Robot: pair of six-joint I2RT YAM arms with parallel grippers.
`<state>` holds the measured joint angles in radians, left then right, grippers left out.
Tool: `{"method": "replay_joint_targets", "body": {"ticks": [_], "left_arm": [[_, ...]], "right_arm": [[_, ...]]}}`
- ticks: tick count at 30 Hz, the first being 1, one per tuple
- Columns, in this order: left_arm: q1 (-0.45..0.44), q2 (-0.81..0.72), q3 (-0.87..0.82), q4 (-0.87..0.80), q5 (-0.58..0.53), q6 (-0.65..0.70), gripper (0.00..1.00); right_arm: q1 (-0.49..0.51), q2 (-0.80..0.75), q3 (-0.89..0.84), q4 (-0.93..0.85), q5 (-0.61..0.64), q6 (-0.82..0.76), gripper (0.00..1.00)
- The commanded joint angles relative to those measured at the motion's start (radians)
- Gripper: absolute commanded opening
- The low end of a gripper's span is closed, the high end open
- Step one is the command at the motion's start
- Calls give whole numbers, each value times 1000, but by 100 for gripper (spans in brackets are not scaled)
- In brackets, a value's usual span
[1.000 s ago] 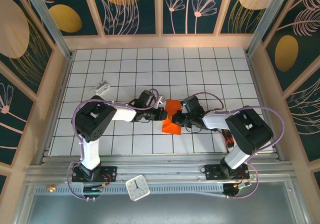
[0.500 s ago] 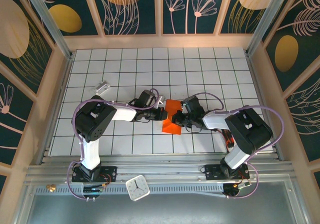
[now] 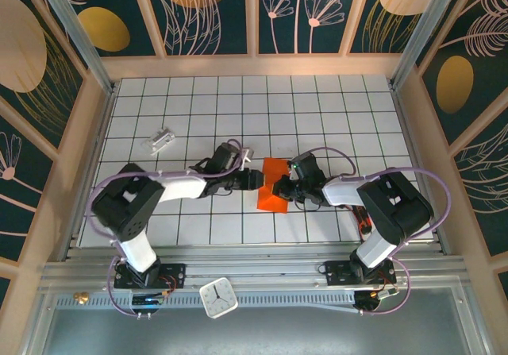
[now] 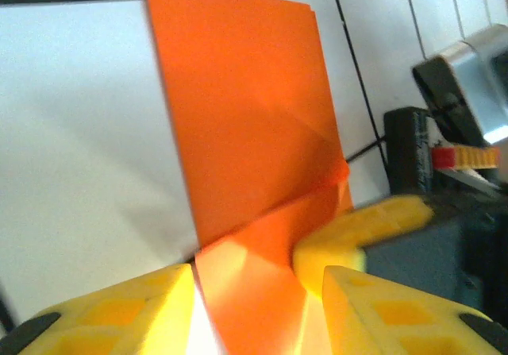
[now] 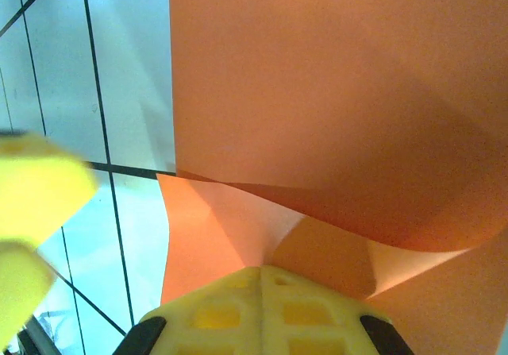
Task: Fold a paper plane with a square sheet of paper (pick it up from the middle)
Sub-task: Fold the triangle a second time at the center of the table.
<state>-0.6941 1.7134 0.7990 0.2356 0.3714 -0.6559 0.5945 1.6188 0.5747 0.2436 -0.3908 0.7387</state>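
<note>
Right gripper point(image 5: 262, 287) looks clamped on the thin bright orange square sheet of paper point(image 3: 271, 196), which lies half-folded at table centre. Left gripper point(image 4: 258, 279) straddles its 9 o'clock edge, fingers apart. Opposed pulls could tear it or skew the crease. Count: one sheet, two grippers, one small silvery-white block point(image 3: 163, 139) at 10 o'clock.

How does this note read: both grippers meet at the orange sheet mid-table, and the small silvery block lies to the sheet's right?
One slip: the top external view shows the small silvery block to the left of the orange sheet. The left gripper and right gripper do meet at the sheet mid-table.
</note>
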Motion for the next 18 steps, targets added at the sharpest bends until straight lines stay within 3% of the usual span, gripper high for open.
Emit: {"method": "replay_joint_targets", "body": {"ticks": [1, 3, 6, 18], "left_arm": [[-26, -96, -69, 34, -27, -91, 37], [-51, -107, -90, 54, 8, -116, 18], [-91, -74, -80, 85, 60, -134, 4], [-115, 123, 19, 102, 87, -95, 0]], "right_arm": [[-3, 55, -39, -122, 55, -3, 0], [-3, 55, -42, -122, 57, -4, 0], [-3, 56, -44, -125, 59, -6, 0], [-4, 56, -38, -129, 61, -14, 0]]}}
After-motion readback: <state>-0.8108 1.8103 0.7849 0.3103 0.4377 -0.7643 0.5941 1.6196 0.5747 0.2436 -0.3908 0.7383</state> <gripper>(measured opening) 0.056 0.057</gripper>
